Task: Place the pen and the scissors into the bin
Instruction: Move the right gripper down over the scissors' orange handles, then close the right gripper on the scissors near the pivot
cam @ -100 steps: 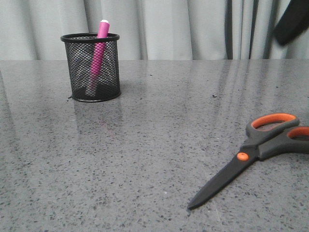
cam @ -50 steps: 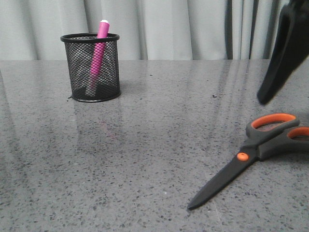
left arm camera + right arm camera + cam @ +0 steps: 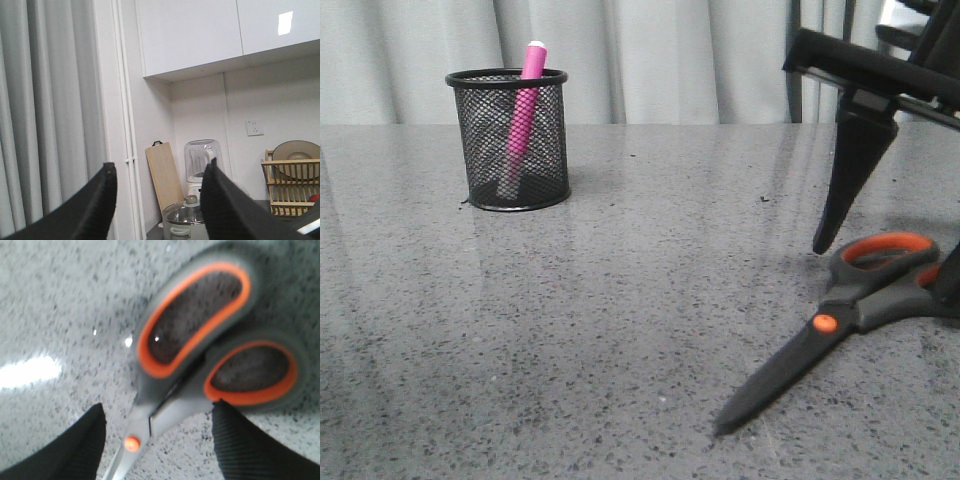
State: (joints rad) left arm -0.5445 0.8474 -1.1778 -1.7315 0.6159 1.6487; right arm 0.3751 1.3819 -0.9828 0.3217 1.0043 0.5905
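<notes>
right gripper [image 3: 155, 440] | jaws spread wide, empty | straddling scissors [image 3: 200, 355] handles on table [image 3: 620, 300]

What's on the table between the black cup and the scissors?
Nothing: the front view shows only bare grey table between the bin and the scissors.

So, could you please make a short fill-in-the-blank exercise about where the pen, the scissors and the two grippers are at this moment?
1. The pink pen stands inside the black mesh ____.
2. The scissors lie flat on the ____.
3. The right gripper has its fingers ____ on either side of the scissors' handles.
4. The left gripper holds ____.

Missing words: bin; table; open; nothing
</notes>
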